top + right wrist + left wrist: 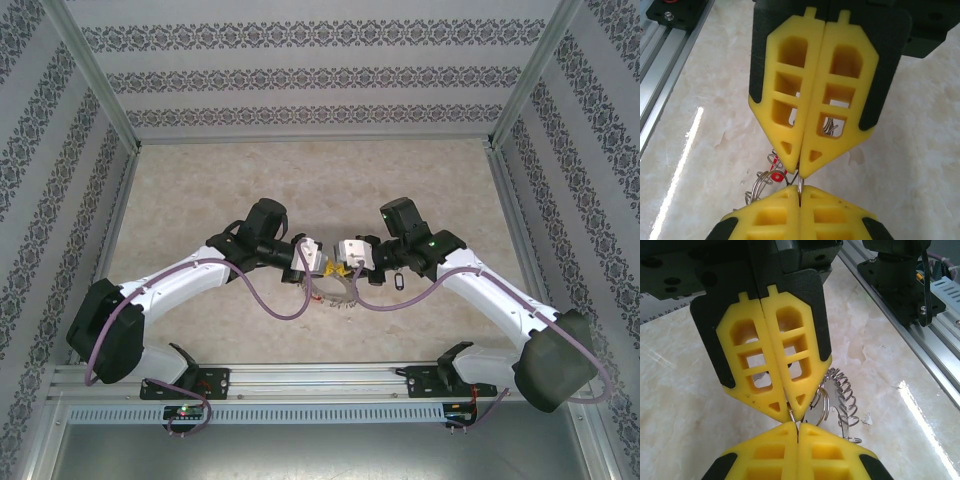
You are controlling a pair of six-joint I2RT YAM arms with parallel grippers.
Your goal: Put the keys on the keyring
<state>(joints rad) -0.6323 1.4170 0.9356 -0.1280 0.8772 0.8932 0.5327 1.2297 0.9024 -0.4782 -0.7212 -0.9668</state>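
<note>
Both grippers meet tip to tip over the middle of the table. My left gripper (326,267) (798,429) is shut, with a thin silvery wire of the keyring (826,402) pinched between its yellow fingers. My right gripper (343,267) (800,191) faces it, also shut on the same wire loop. The keyring (336,291) hangs below the two tips as a spiky bunch of small coils and keys (842,395). A red bit (775,176) shows among the rings just left of the right gripper's tips. How the wire runs inside the pads is hidden.
A small dark tag-like piece (398,283) lies on the marble table top (200,190) under the right arm. An aluminium rail (320,378) with the arm bases runs along the near edge. Patterned walls (60,150) close in the left, right and back.
</note>
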